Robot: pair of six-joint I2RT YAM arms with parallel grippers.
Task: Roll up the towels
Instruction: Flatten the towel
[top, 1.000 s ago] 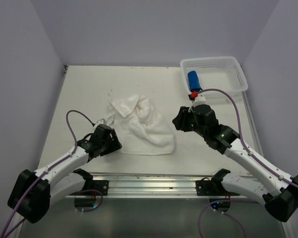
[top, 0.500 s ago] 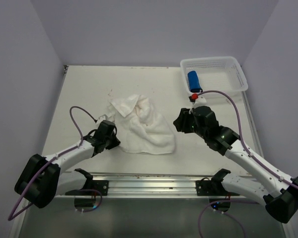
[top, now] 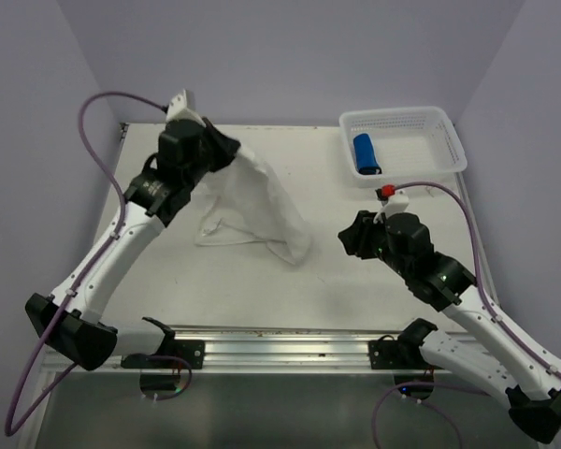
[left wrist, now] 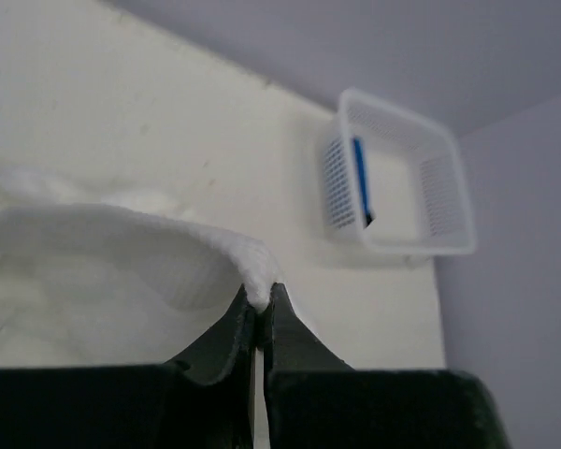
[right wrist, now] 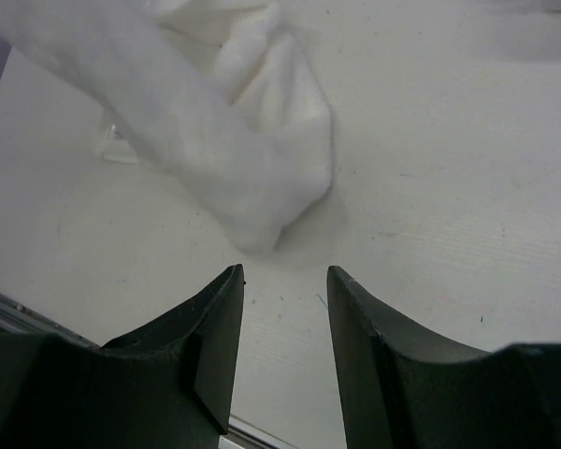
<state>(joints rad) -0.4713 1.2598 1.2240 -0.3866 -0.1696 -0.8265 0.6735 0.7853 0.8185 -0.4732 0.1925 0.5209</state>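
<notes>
While the left gripper (left wrist: 259, 301) pinches one edge of the white towel (top: 252, 196) between fingers pressed tightly together, it holds that edge high above the table (top: 337, 281), well to the left of the basket (top: 402, 113) as the overhead camera sees it. From the pinched point the cloth drapes downward like a slack tent. Its lower folds rest bunched on the tabletop, left of the basket and nearer the arm bases than the basket is. In the left wrist view the basket sits beyond the towel's ridge, up and to the right.

Inside the basket, against its left wall, lies the blue towel (top: 366, 152), a compact roll lying lengthwise along that wall.

In front of the basket, on its near side, the right gripper (right wrist: 285, 273) hangs high over bare tabletop with its fingers spread and nothing between them. The white towel's nearest drooping fold lies just beyond its fingertips, not touching them.
</notes>
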